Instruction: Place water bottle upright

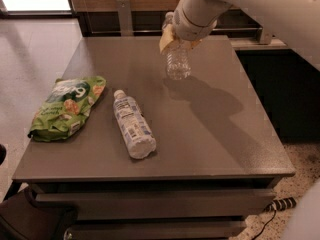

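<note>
1. Water bottle (pixel 178 63): clear, ribbed, thin-walled plastic. Judged light, easily dented and slick. Grip the body around the middle, with moderate force.
2. Location: base down, near upright, over the far part of the table (pixel 210 134). Contact between base and table cannot be confirmed.
3. End effector (pixel 175 38): closed on the bottle's middle section.
4. Arm pose: enters from the upper right, wrist angled down toward the bottle.
</note>
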